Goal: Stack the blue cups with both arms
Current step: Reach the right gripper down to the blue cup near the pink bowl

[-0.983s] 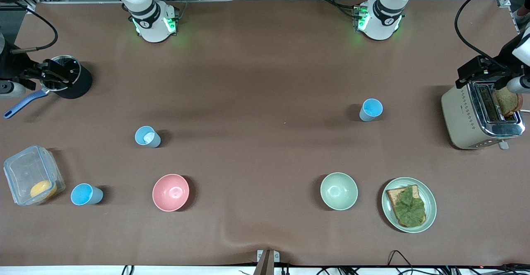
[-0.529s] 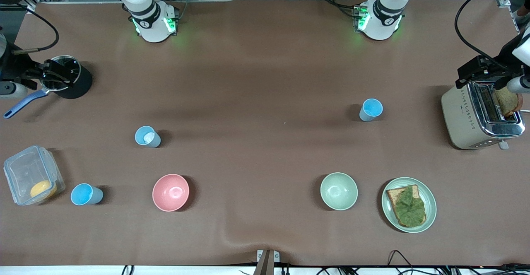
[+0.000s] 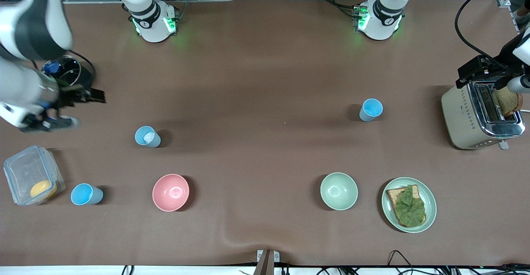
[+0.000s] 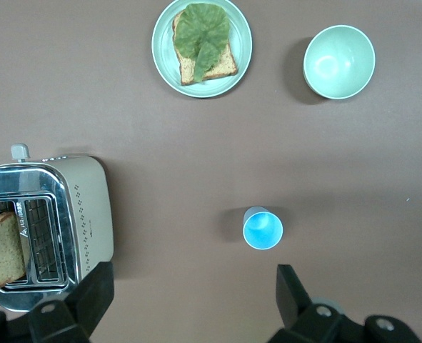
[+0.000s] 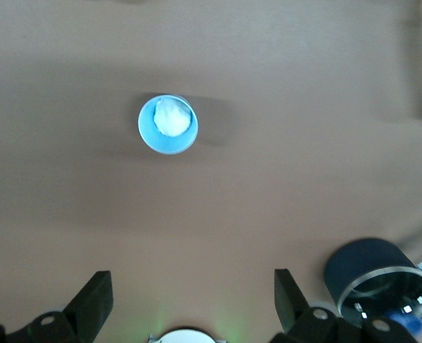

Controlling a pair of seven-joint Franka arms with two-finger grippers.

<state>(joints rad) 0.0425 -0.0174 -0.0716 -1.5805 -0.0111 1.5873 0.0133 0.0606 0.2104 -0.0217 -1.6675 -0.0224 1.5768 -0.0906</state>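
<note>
Fingers (image 4: 89, 296) of the left gripper (image 4: 191, 304) are spread and empty above the toaster (image 3: 476, 117). One blue cup (image 3: 371, 109) stands on the desk (image 3: 265, 59) nearby, with the pale green bowl (image 3: 338, 191) and the plate of toast (image 3: 409, 205) nearer the front camera. The right gripper (image 5: 193, 304), its fingers equally spread and empty, hangs beside the black pot (image 5: 378, 275). A second blue cup (image 3: 147, 136) holding something white stands near it, unobstructed, and a third blue cup (image 3: 85, 194) stands well apart, between the clear box (image 3: 31, 175) and the pink bowl (image 3: 170, 192).

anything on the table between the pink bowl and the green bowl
No. In the front view, only bare brown table lies between the pink bowl and the green bowl.
</note>
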